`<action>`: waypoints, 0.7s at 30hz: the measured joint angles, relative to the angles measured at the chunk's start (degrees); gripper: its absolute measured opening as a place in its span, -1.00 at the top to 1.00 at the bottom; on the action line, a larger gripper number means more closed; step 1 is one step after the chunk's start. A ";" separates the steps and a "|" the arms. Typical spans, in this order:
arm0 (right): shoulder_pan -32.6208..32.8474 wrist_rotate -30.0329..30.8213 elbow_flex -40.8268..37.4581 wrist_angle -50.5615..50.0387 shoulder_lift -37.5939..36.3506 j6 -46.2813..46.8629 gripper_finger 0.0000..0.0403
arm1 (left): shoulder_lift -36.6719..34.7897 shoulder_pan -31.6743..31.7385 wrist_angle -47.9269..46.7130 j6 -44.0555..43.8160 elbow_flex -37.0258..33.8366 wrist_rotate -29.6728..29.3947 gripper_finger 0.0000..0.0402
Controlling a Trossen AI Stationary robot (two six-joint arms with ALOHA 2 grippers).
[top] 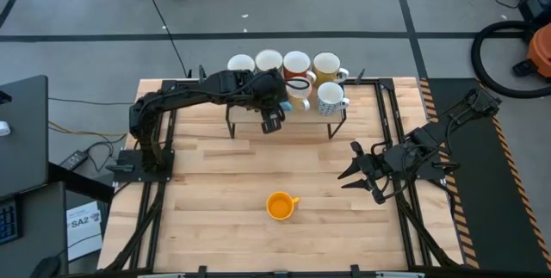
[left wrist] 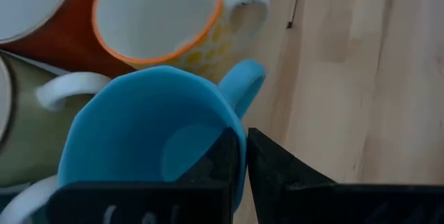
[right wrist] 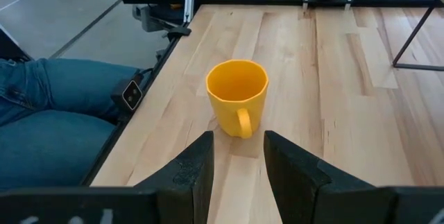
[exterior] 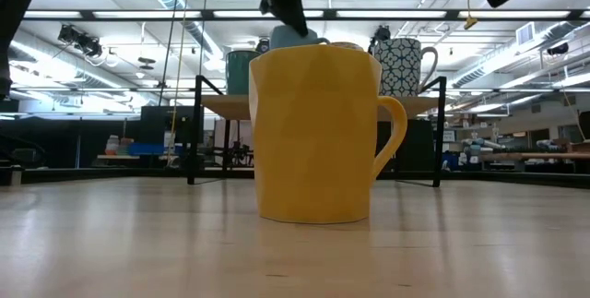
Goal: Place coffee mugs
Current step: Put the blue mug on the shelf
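My left gripper [top: 273,121] reaches over the black rack [top: 344,116] at the table's far side and is shut on a blue mug [left wrist: 139,134]. Several mugs stand on the rack: white ones [top: 255,62], a red-rimmed one [top: 297,63], a cream one [top: 326,64] and a patterned one [top: 331,98]. A yellow mug [top: 280,205] stands upright on the wooden table near the front. My right gripper [top: 357,175] hangs open to the right of it, fingers pointing at it and apart from it. My left gripper holds the blue mug by its rim [left wrist: 237,125], close beside the handle [left wrist: 246,82]. One finger [left wrist: 222,161] is inside the cup and the other [left wrist: 277,172] outside the wall. It comes slanting down from above. The mug stays mouth up; its bottom is hidden.
An orange-rimmed mug [left wrist: 156,16] and a white handle [left wrist: 66,89] crowd right beside the blue mug. The rack's legs [exterior: 194,132] stand on the table. A person's legs in jeans [right wrist: 55,106] show past the table's edge. Bare wood lies around the yellow mug.
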 joint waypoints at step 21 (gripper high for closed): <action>0.00 0.00 0.00 0.00 0.00 0.02 0.34 | 0.10 0.30 -0.02 -1.25 0.00 0.13 0.85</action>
